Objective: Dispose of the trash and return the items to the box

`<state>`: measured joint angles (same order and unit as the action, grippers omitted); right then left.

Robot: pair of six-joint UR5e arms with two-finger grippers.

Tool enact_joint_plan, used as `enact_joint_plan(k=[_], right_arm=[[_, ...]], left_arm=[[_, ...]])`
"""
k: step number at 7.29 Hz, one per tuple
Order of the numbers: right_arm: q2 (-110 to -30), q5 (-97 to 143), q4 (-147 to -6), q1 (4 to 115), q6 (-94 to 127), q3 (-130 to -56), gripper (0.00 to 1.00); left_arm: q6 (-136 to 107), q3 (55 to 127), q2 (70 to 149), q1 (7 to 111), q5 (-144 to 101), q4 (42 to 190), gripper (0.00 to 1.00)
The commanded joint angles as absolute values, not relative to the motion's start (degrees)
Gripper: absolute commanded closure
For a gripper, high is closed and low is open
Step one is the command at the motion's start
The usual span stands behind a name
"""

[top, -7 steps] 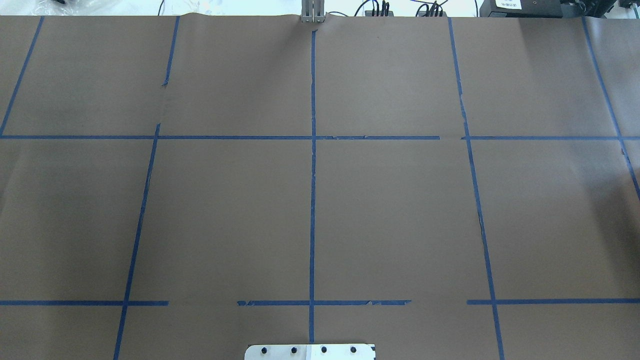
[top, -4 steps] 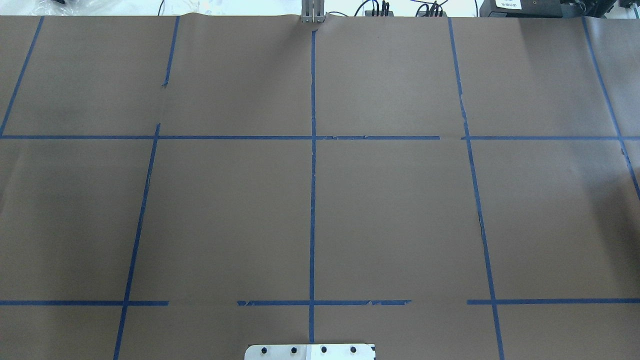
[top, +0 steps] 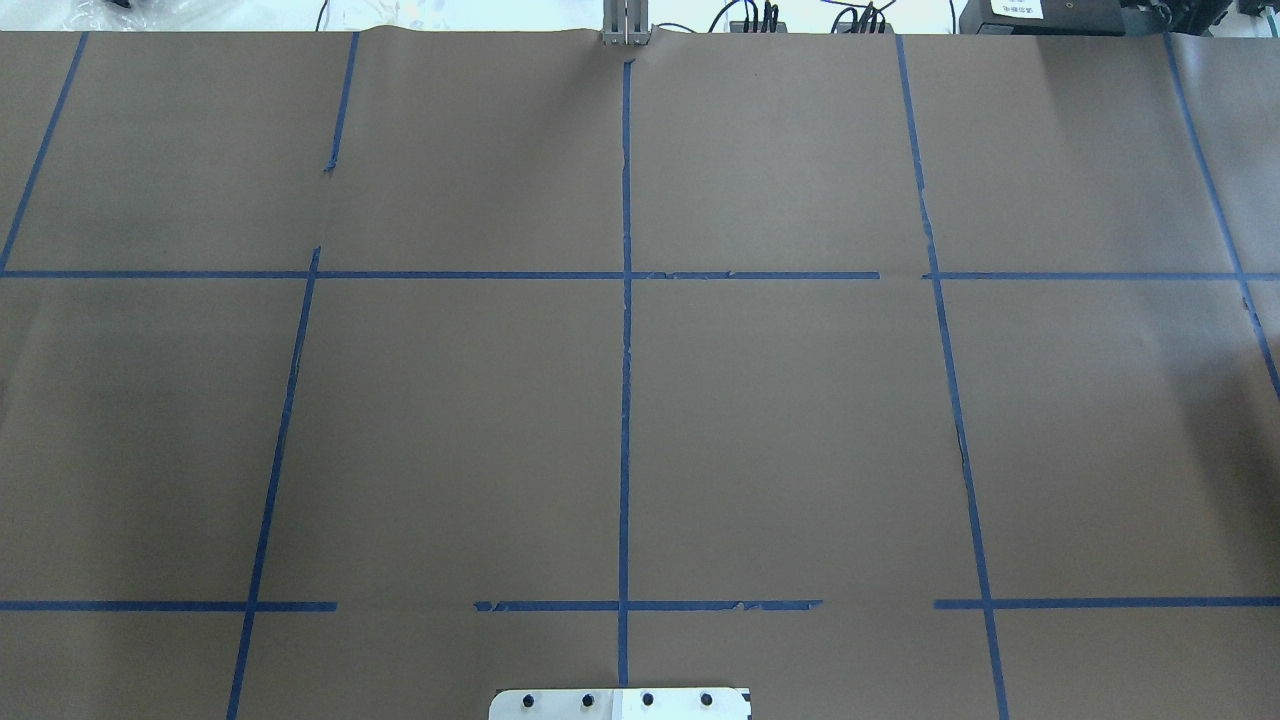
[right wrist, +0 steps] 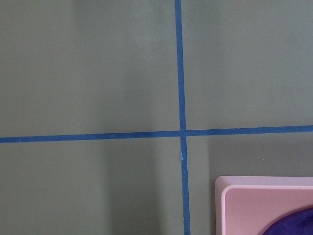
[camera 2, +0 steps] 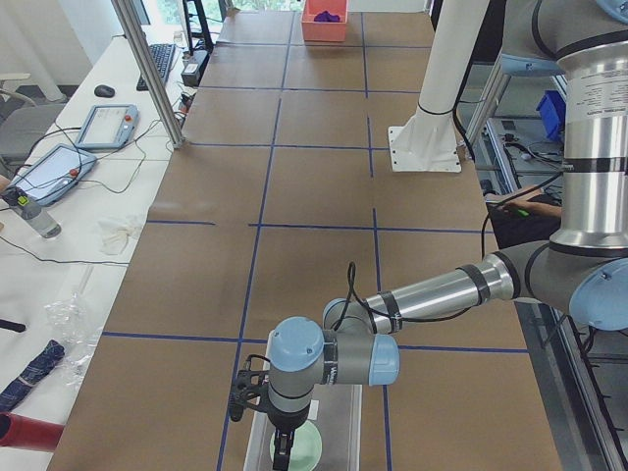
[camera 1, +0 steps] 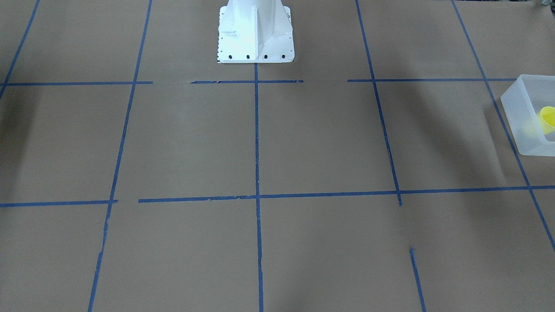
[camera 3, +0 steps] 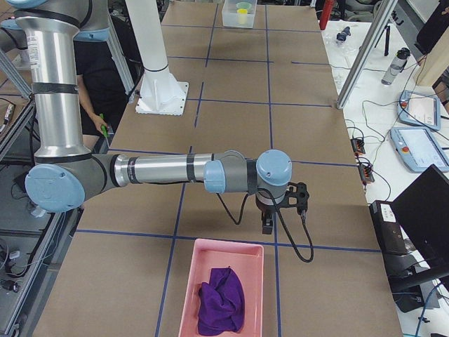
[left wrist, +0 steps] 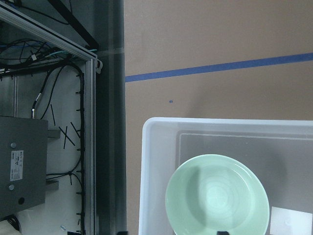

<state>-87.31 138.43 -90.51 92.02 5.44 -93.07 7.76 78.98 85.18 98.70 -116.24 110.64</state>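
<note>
The frosted-white box [left wrist: 146, 171] stands at the table's left end, and also shows in the exterior left view [camera 2: 348, 422] and cut off in the front-facing view [camera 1: 520, 112]. The mint-green bowl [left wrist: 217, 196] lies upright inside it. The yellow cup [camera 1: 548, 117] lies in the box too, seen far off in the exterior right view [camera 3: 243, 10]. My left gripper [camera 2: 285, 446] hangs just over the bowl [camera 2: 306, 449]; it is opening. My right gripper [camera 3: 269, 226] hovers over bare table beside the pink tray; I cannot tell whether it is open or shut.
A pink tray [camera 3: 189, 281] with a purple cloth [camera 3: 221, 302] stands at the table's right end, its corner in the right wrist view [right wrist: 264, 205]. The white robot base [camera 1: 255, 32] stands mid-table. An aluminium frame with cables [left wrist: 88, 122] runs along the table edge by the box.
</note>
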Motion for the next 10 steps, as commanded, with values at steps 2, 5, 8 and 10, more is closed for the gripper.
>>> enact_joint_plan(k=[2, 5, 8, 10], right_arm=[[-87.2, 138.4, -90.5, 92.0, 5.4, -92.9, 0.0], [-87.2, 138.6, -90.4, 92.0, 5.0, -92.8, 0.0], [-87.5, 138.9, -90.5, 92.0, 5.1, -92.8, 0.0], [-87.5, 139.0, -90.6, 92.0, 5.1, -92.8, 0.0]], left_arm=[[7.2, 89.0, 85.5, 98.6, -119.1, 111.1, 0.0], [6.8, 91.7, 86.6, 96.6, -124.3, 112.2, 0.0], [6.7, 96.0, 86.6, 92.6, -129.4, 97.9, 0.0], [7.1, 95.9, 86.4, 92.4, -132.8, 94.6, 0.0]])
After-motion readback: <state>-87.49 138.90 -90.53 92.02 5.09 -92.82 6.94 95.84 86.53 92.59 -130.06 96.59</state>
